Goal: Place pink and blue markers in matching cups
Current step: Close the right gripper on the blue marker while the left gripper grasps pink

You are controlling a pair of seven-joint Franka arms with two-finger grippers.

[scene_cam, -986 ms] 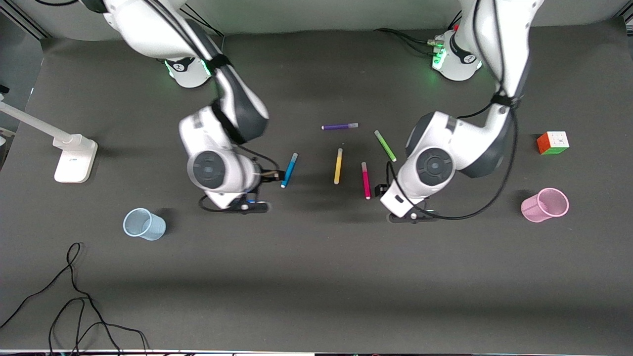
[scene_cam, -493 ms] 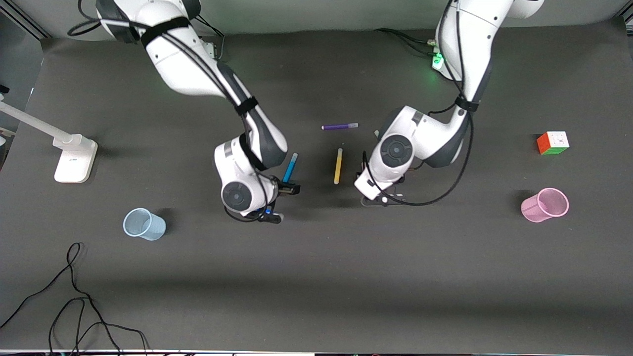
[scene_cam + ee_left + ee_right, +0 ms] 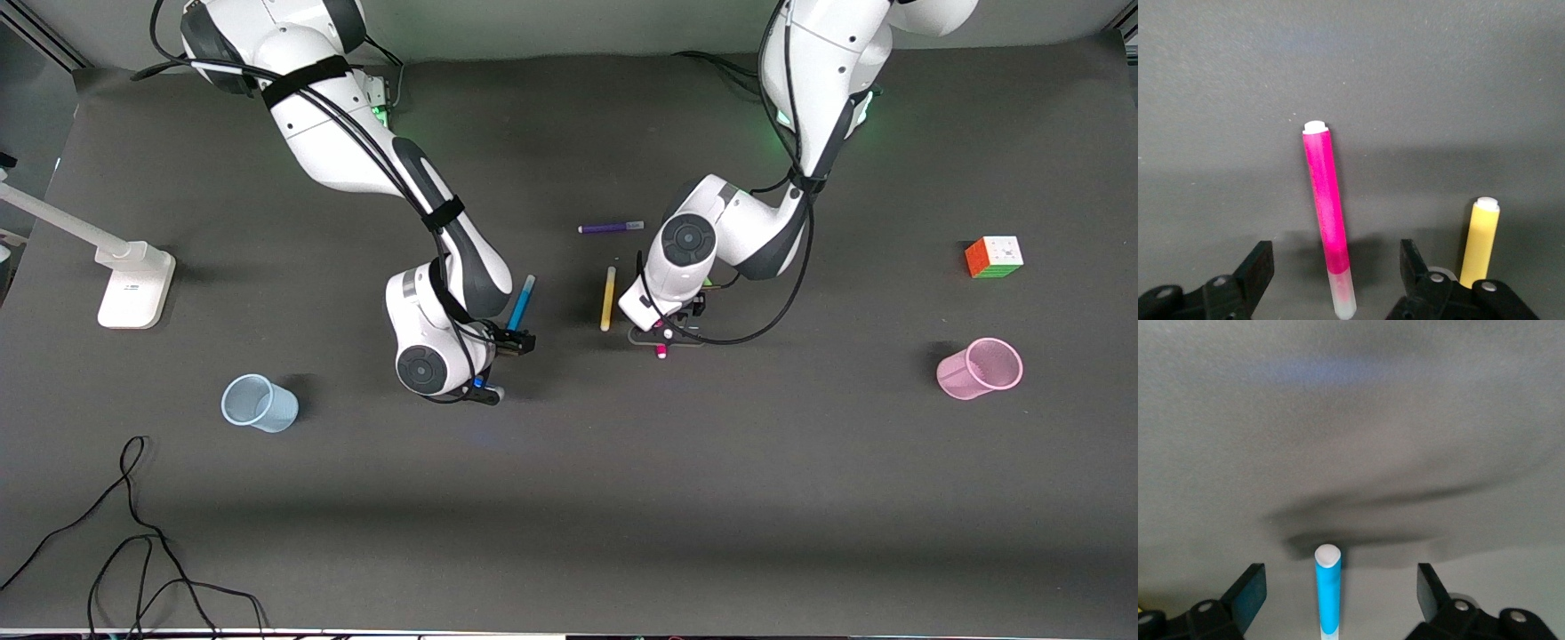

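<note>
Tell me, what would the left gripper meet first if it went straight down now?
Likely the pink marker, lying between the open fingers of the left gripper; depth is unclear.

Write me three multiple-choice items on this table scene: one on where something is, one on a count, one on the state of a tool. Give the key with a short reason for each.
1. Where does the pink cup stand?
A. toward the left arm's end of the table
B. toward the right arm's end of the table
C. between the two arms

2. How many pens lie between the two arms, not counting the pink marker and the blue marker?
A. none
B. one
C. at least two

3. How is the left tool set over the pink marker?
A. open, one finger on each side
B. shut on it
C. lifting it off the table

Key: 1 A, the cup is at that end, near the colour cube. 2 C, the yellow pen and the purple pen both show. 3 A, the left wrist view shows gaps on both sides of the marker, which lies flat.
</note>
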